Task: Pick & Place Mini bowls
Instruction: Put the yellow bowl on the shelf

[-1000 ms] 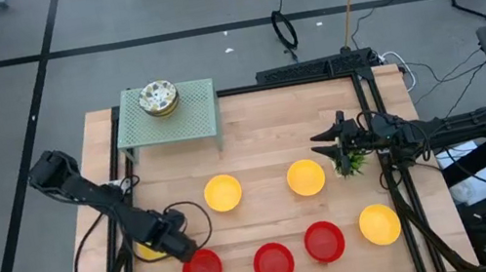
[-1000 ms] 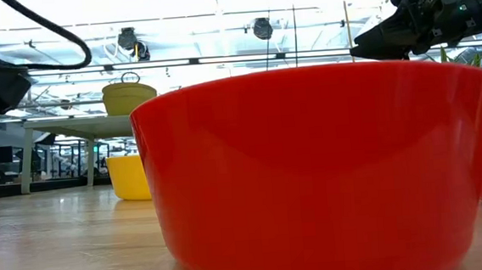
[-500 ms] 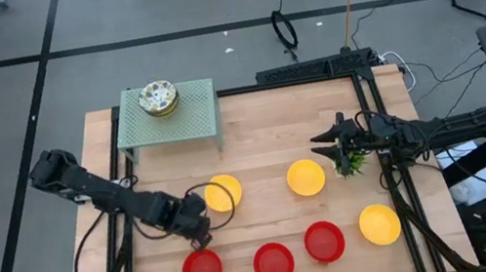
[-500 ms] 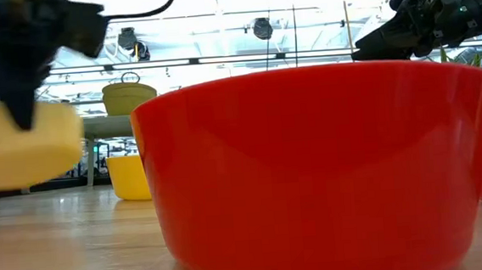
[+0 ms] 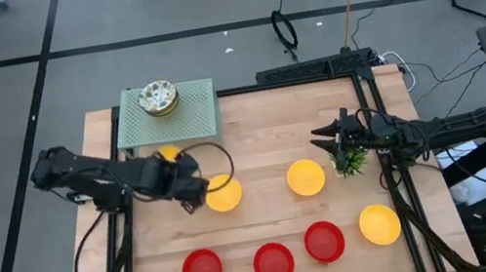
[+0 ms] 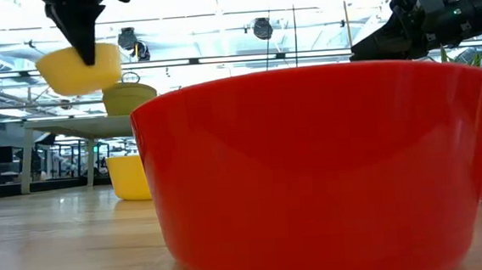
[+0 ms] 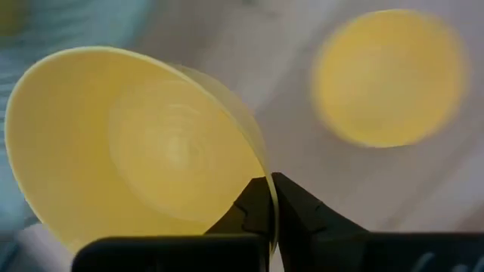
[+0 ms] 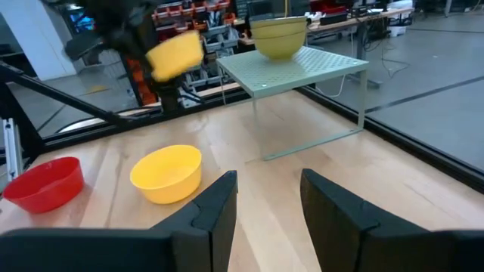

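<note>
Since a moment ago my left gripper [image 5: 180, 174] has risen from the near-left corner, fingers pinching the yellow bowl's [image 6: 78, 68] rim; the green rack [image 5: 190, 115] with stacked bowls [image 5: 158, 98] lies farther, toward the far-left corner.

High view: overhead, straight down, taking in the whole table [image 5: 249, 115].
Low view: table level, pressed close behind a red bowl [image 6: 320, 163], facing the room.
Left wrist view: very near a held yellow bowl [image 7: 136, 143].
Right wrist view: faces the green stand [image 8: 302, 68], at 11 o'clock in the high view.
</note>
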